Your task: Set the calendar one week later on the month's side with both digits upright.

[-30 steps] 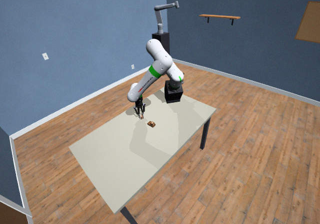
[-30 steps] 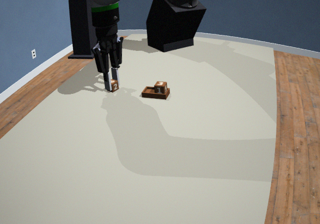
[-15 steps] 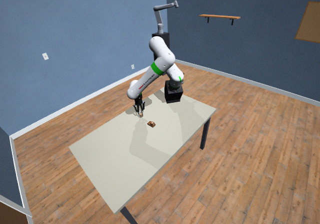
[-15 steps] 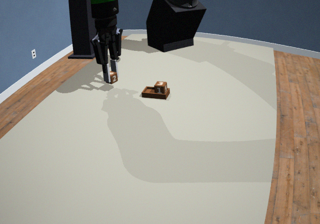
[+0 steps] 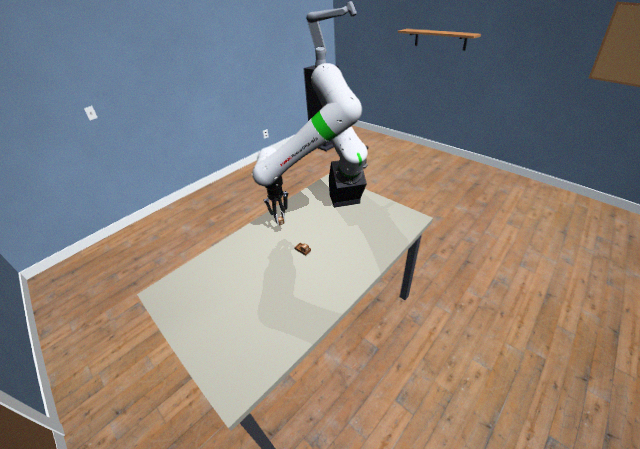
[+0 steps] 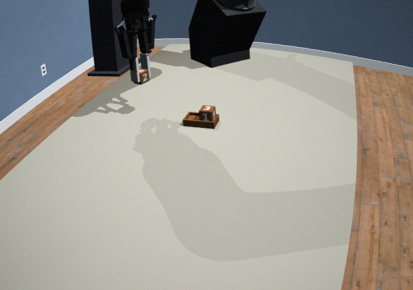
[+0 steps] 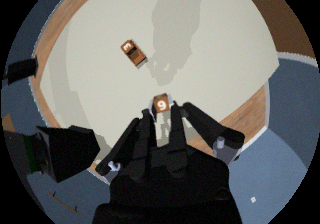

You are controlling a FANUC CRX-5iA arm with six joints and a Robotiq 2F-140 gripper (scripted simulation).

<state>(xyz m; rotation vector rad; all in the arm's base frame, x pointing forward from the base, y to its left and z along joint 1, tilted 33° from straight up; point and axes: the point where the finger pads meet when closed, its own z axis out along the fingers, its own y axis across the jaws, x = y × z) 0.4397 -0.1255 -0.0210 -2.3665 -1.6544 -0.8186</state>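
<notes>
My gripper (image 6: pixel 141 75) is shut on a small brown number cube (image 6: pixel 144 76) and holds it above the table, to the left of and behind the tray. The held cube shows a 2 toward the exterior camera and a 9 in the wrist view (image 7: pixel 160 104). The brown tray (image 6: pixel 198 119) lies flat near the table's middle. A second cube (image 6: pixel 207 112) stands in its right half and shows a 1 on the near face. The tray's left half is empty. The tray also shows in the wrist view (image 7: pixel 134 54) and, small, in the top view (image 5: pixel 302 248), with the gripper there (image 5: pixel 279 218).
The robot's black base (image 6: pixel 225 30) stands at the table's back edge. A black pedestal (image 6: pixel 106 30) stands on the floor behind the gripper. The table's left edge runs close below the gripper.
</notes>
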